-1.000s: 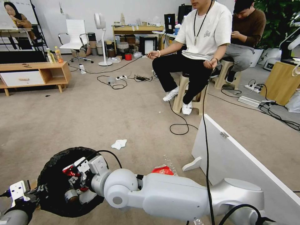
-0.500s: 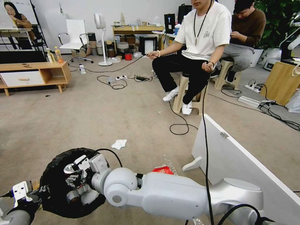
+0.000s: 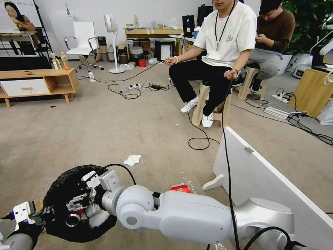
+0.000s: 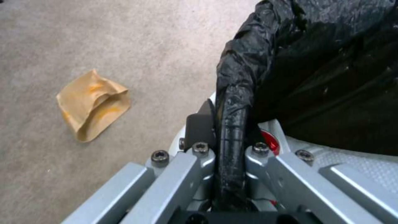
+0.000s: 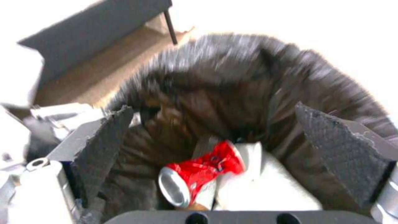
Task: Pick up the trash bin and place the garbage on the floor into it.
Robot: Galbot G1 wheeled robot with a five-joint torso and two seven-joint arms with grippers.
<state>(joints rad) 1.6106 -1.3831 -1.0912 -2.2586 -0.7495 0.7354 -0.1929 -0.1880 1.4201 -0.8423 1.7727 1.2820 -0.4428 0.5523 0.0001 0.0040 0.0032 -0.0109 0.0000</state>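
The trash bin (image 3: 59, 180), lined with a black bag, hangs at the lower left. My left gripper (image 3: 34, 213) is shut on its rim (image 4: 232, 102). My right arm reaches across, and the right gripper (image 3: 81, 203) stands open over the bin's mouth. Between its spread fingers (image 5: 104, 146) a crushed red can (image 5: 199, 174) lies inside the bin on white tissue (image 5: 265, 186). On the carpet lie more garbage pieces: a white tissue (image 3: 132, 159), a red snack packet (image 3: 180, 188) behind my right arm, and a brown paper bag (image 4: 93, 104) beside the bin.
A white board panel (image 3: 263, 184) stands on edge to the right. A black cable (image 3: 201, 139) loops on the carpet towards a seated person's stool (image 3: 199, 104). A low wooden cabinet (image 3: 38, 83) stands far left. Open carpet lies ahead.
My right gripper has opened and let go of the crushed red can, which has dropped to the bottom of the bin. The left gripper and bin have barely moved.
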